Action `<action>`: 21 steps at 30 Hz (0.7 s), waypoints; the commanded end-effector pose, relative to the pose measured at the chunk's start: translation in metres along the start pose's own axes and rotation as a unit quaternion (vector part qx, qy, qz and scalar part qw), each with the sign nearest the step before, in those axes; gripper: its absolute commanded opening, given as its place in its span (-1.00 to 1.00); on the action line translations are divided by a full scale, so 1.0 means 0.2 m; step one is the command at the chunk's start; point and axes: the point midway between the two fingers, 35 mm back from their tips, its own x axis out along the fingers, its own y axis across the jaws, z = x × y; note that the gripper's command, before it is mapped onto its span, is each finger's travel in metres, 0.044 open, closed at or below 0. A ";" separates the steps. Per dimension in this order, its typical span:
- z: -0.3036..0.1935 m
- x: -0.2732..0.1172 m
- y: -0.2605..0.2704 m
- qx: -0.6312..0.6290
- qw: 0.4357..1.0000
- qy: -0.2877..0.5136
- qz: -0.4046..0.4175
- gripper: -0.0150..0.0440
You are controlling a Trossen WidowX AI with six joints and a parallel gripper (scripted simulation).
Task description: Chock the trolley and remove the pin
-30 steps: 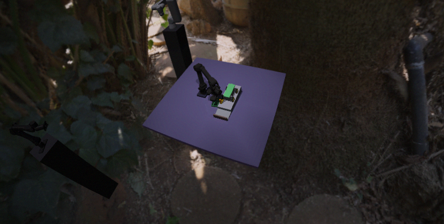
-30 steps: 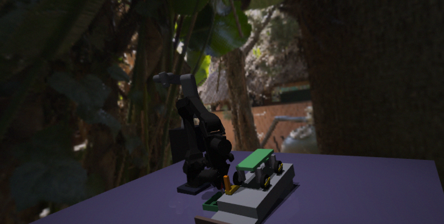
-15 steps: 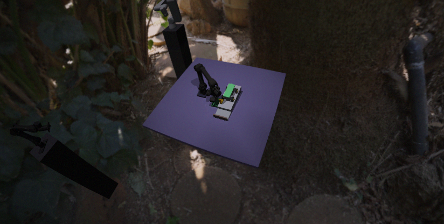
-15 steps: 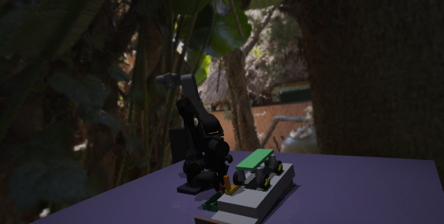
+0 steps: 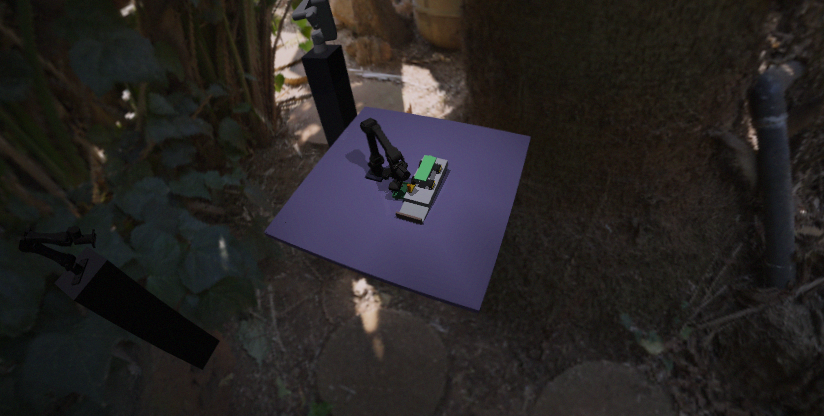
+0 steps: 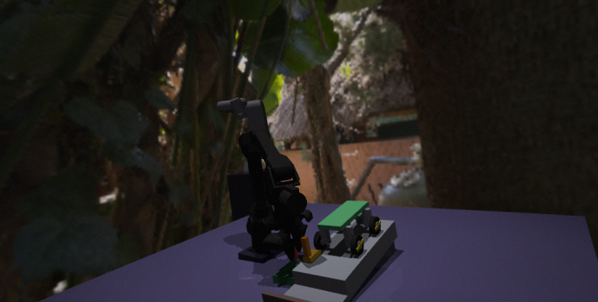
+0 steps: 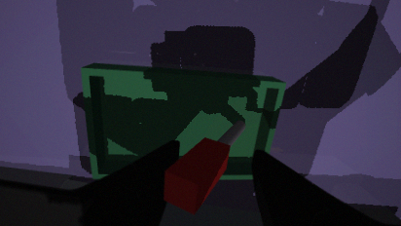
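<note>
The trolley (image 5: 425,167) (image 6: 343,215) stands on the pale ramp (image 5: 419,194) (image 6: 322,267) on a purple bench (image 5: 345,228) (image 6: 481,258). The chock (image 5: 410,187) (image 6: 305,243) sits just downhill of a lower wheel, orange handle upright; whether it touches cannot be told.

The end effector (image 5: 396,187) (image 6: 296,253) (image 7: 216,153) is partly open, low over the green tray (image 5: 397,192) (image 6: 284,276) (image 7: 88,122). Between its parted fingers the red-headed pin (image 6: 296,253) (image 7: 197,161) lies slantwise, a gap showing beside the head, its grey shaft pointing into the tray. Whether the pin rests on the tray floor is unclear.

The pin is out of the ramp, so the step looks like the release. It is probably light and stiff, its smooth shaft likely to slip or roll; the blocky head would be the place to grip. Opening wider, then lifting straight up, should avoid dragging it or nudging the chock.
</note>
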 end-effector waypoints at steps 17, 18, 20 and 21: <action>0.00 0.02 0.06 -0.002 1.000 -0.001 0.000 0.15; 0.00 0.02 0.06 -0.002 1.000 -0.001 0.000 0.15; 0.00 0.03 0.06 -0.002 1.000 -0.001 0.000 0.15; -0.01 0.03 0.07 -0.002 1.000 -0.001 0.000 0.15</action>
